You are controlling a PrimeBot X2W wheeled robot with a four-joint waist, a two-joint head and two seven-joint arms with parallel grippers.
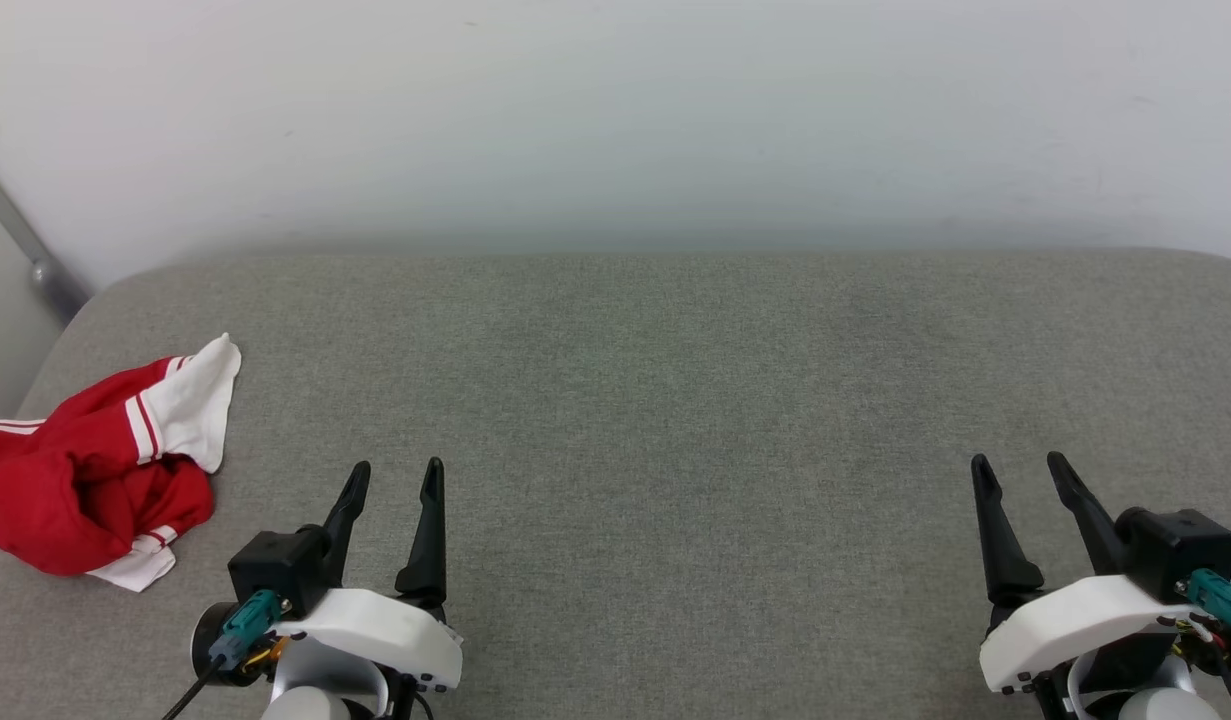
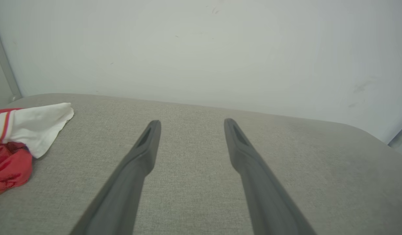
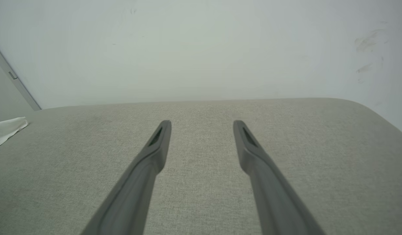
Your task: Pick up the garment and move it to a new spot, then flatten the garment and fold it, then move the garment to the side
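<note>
Right now your left gripper (image 1: 397,465) has its two fingers spread apart with nothing between them. The tips point ahead toward the wall (image 1: 615,100), over bare grey pad (image 1: 675,400). Your right gripper (image 1: 1019,460) is the same: fingers parted, empty, aimed at the wall. The two grippers are well apart, with bare pad between them. Both sets of tips hang well above the pad.

The shirt (image 1: 85,470) lies crumpled in a heap on the pad, to the left of your left gripper. It is near that gripper but not touching it, and a strip of bare pad separates cloth and fingers. From your right gripper it is far off to the left, beyond the left gripper.

The heap is mostly red. A white sleeve (image 1: 190,400) sticks out at the end farthest ahead, reaching a little past the level of the left fingertips, with red-and-white stripe trim where it joins the red cloth. A smaller white piece shows at the end nearest you, level with the left gripper's base.

Along your left gripper's fingers, in its wrist view, the sleeve (image 2: 37,125) lies left of the left fingertip and the red cloth bunches closer in beside it. In the right wrist view, a white corner of the shirt (image 3: 5,130) sits at the far left edge, well apart from those fingers.

A grey pole (image 1: 35,260) slants along the wall ahead of the shirt, up and left of your left gripper.
</note>
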